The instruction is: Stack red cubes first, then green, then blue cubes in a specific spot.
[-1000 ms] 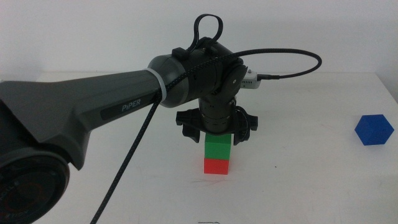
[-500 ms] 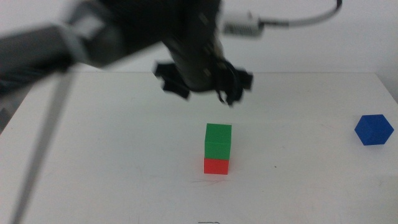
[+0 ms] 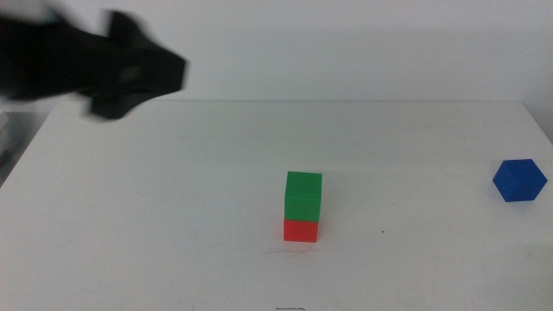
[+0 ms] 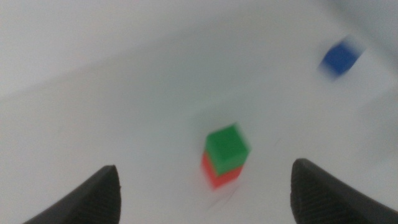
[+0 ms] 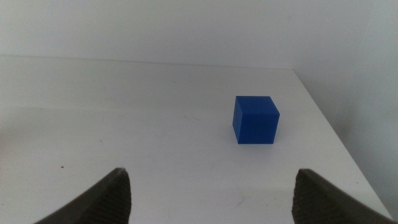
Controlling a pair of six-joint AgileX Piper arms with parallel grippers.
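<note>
**Green cube on red, blue cube alone at the right**

The green cube [image 3: 303,195] sits on the red cube [image 3: 301,230] near the table [image 3: 173,216] centre. The blue cube [image 3: 519,180] lies far right. The left gripper [image 4: 202,186], blurred at far left, is spread wide and empty. The right gripper [image 5: 211,186] is wide too, facing the blue cube.

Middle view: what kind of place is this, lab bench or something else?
Probably a lab test bench: a bare white table against a plain white wall, holding only a green cube stacked on a red cube and a blue cube apart at the right.
</note>
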